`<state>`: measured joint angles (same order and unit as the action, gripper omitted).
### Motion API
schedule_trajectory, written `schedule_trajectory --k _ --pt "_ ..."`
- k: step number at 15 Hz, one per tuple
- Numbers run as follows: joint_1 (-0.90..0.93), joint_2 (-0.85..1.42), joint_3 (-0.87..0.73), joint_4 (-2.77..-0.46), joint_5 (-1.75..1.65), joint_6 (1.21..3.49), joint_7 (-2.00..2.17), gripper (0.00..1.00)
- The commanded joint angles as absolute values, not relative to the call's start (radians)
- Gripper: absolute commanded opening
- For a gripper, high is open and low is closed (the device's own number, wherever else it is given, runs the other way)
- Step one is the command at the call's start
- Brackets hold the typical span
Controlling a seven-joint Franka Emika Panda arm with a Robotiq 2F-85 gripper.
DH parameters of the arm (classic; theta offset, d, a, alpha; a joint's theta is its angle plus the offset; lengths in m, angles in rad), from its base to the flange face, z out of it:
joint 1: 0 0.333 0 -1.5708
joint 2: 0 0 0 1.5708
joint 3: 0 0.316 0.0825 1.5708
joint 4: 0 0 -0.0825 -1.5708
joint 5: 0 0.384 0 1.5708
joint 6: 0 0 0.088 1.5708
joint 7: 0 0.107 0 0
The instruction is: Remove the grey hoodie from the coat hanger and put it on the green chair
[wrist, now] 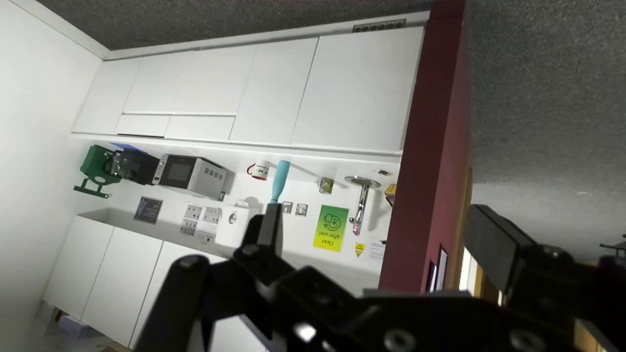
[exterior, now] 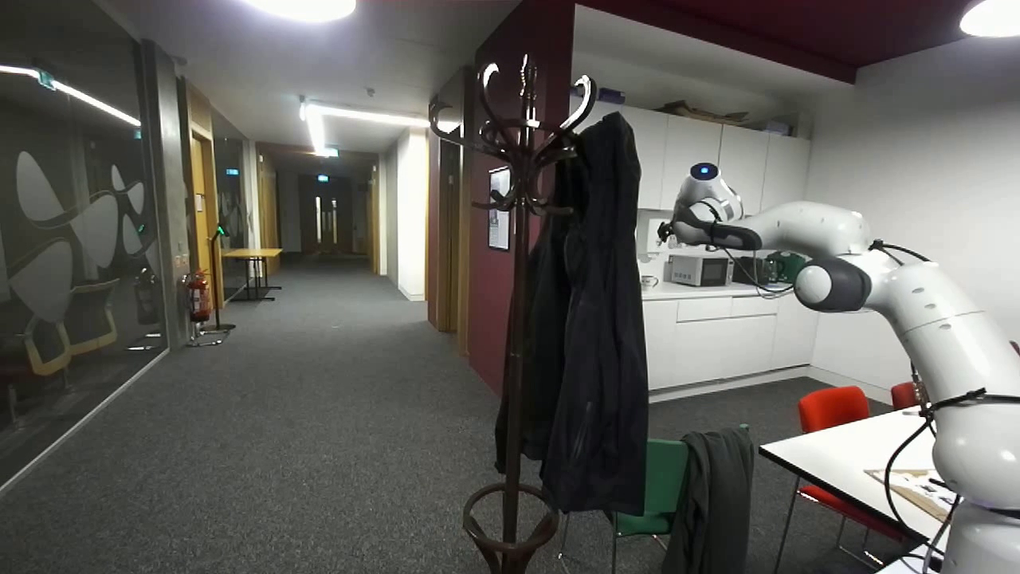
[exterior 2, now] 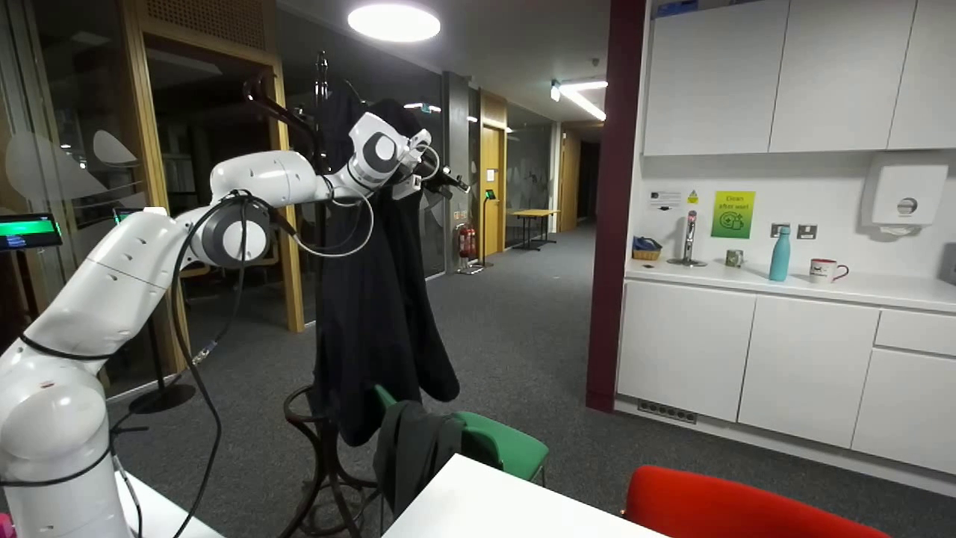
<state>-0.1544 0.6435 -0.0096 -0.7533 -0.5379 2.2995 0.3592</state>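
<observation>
The white arm (exterior: pixel 936 315) is standing on its base (exterior 2: pixel 66 497) and bending at the elbow (exterior: pixel 830 285) in both exterior views. Above the shoulder (exterior 2: pixel 56 426) the upper arm (exterior 2: pixel 108 284) is leaning toward the elbow, and from there the forearm (exterior 2: pixel 265 175) is stretching out nearly level. The wrist (exterior 2: pixel 381 153) is sitting at the far end, a little higher than the forearm. A small blue light (exterior: pixel 704 171) is glowing on the wrist in an exterior view. The dark fingers (exterior 2: pixel 458 182) are pointing away from the wrist and, in an exterior view, tilting slightly downward. In the wrist view the fingers (wrist: pixel 491 249) are standing well apart, their inner sides facing each other across a wide gap.
</observation>
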Motion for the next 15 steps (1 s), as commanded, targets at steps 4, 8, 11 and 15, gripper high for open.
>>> schedule_trajectory --k 4,8,11,15 --pt "-0.152 0.464 0.038 -0.827 -0.51 2.25 0.342 1.0" --pt "-0.152 0.368 0.072 -0.869 -0.478 2.145 0.335 1.0" --pt "-0.159 0.297 0.11 -0.901 -0.419 2.038 0.308 1.0" --pt "-0.167 0.201 0.15 -0.95 -0.299 1.862 0.238 1.0"
